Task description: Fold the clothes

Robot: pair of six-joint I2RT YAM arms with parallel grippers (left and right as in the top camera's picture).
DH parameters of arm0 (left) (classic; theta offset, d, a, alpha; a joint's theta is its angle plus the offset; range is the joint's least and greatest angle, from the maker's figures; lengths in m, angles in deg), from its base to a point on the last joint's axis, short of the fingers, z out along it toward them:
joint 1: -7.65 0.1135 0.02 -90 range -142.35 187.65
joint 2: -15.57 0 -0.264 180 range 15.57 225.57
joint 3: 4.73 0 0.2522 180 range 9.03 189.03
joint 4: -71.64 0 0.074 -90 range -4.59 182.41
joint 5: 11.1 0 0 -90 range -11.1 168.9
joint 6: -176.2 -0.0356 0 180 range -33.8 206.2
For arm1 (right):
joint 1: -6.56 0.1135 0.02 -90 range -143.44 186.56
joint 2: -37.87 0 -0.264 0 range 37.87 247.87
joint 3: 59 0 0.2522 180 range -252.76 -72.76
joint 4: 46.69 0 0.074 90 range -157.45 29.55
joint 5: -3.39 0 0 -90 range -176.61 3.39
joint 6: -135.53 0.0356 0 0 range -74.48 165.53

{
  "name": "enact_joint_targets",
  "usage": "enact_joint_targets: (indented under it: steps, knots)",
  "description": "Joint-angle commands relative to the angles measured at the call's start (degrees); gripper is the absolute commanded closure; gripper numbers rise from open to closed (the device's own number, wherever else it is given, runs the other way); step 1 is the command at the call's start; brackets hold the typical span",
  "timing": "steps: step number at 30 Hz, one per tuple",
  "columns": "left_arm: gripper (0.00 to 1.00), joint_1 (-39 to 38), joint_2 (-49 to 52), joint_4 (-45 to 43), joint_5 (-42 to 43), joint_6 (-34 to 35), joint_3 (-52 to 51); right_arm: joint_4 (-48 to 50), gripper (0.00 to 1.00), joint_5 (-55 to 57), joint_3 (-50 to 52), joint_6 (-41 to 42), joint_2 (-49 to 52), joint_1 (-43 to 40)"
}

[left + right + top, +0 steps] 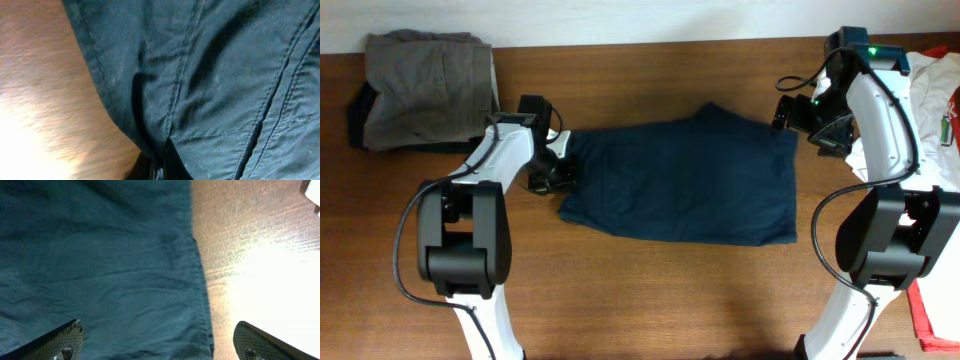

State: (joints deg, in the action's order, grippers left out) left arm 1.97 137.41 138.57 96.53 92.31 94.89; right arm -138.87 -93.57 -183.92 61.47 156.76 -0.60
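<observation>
1 navy garment (685, 185) lies flat at the centre of the tabletop (670, 300). Left gripper (552, 172) is closed, pinching the garment's left edge. Right gripper (159, 326) hovers over the right edge, jaws wide apart, holding nothing. 1 grey-brown garment (425, 85) sits folded at far left.

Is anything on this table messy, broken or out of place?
Nothing looks spilled or torn. The large dark navy-blue fabric garment lies slightly crooked. Its top edge rises in a hump, and its left edge is puckered where the left gripper pinches it.
</observation>
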Motion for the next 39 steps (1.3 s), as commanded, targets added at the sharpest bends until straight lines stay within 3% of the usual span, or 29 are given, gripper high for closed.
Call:
enact_joint_targets:
  steps: [1, 2, 6, 8, 11, 14, 16, 21, 32, 34, 38, 39]
  knots:
    - [0.99, 3.8, -0.2, 16.0, -15.2, 4.2, 10.6, -1.6, 0.01, -0.1, -0.7, -0.9, -0.5, 0.0]
    - [0.99, 4.7, -1.0, 23.3, -19.8, 6.5, 16.0, -2.4, 0.01, -0.1, -0.7, -0.9, -0.5, 0.1]
    - [0.99, 5.0, -1.3, 39.1, -23.6, 6.8, 29.9, -3.3, 0.01, -0.1, -0.7, -0.9, -0.5, 3.0]
    - [0.99, 5.0, -1.4, 43.6, -26.0, 9.1, 33.1, -2.8, 0.01, -0.1, -0.7, -0.9, -0.5, 6.2]
    - [0.99, 3.0, -6.4, 43.6, -20.2, 9.4, 33.2, -1.7, 0.01, 0.1, -0.7, -0.2, -0.5, 10.7]
    - [0.99, 0.1, -13.4, 43.6, -20.1, 9.8, 33.3, -1.5, 0.01, 0.1, -0.7, 0.0, -0.5, 11.0]
    - [0.99, -4.9, -15.6, 43.1, -14.5, 10.2, 33.3, -0.5, 0.01, 0.1, -0.7, 0.0, -0.5, 11.0]
    - [0.99, -18.3, -10.8, 33.8, -11.4, 11.1, 33.2, 0.0, 0.01, -0.1, -0.6, 0.6, -0.4, 11.0]
    - [0.99, -28.2, 2.0, 26.4, -11.3, 10.8, 33.2, 0.5, 0.01, 0.1, -0.6, 0.6, -0.4, 9.3]
    - [0.92, -29.3, 3.6, 24.9, -11.2, 10.8, 33.2, 0.3, 0.01, -0.1, -0.6, 0.6, -0.4, 7.5]
    - [0.9, -30.0, 4.9, 24.3, -11.1, 10.8, 33.2, 0.2, 0.01, -0.1, -0.6, 0.6, -0.4, 6.8]
    - [0.71, -30.1, 4.9, 24.0, -11.1, 10.8, 33.2, 0.2, 0.01, -0.1, -0.6, 0.6, -0.4, 6.8]
